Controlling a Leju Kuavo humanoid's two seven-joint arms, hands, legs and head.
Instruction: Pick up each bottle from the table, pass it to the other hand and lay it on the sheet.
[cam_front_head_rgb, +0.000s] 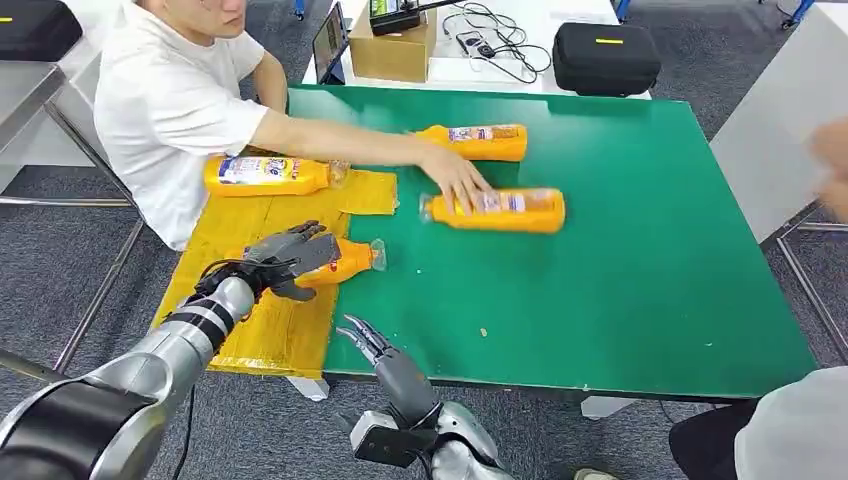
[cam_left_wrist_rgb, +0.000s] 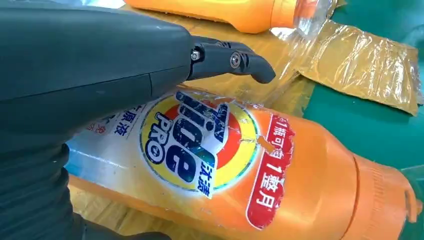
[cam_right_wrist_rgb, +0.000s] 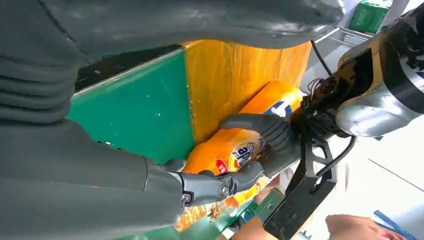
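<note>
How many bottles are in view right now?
4: one on the sheet's far end, one under the open left hand at the sheet's edge, one under a person's hand, one beyond it.

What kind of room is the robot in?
Probably a robot test lab or office. A green table stands on grey carpet, with a cardboard box, cables and a black case behind it.

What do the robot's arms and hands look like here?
Both arms are silver metal with black bands. The left hand has dark grey fingers and a grey cover, with black cables at its wrist. The right hand has slim dark fingers on a grey cover.
</note>
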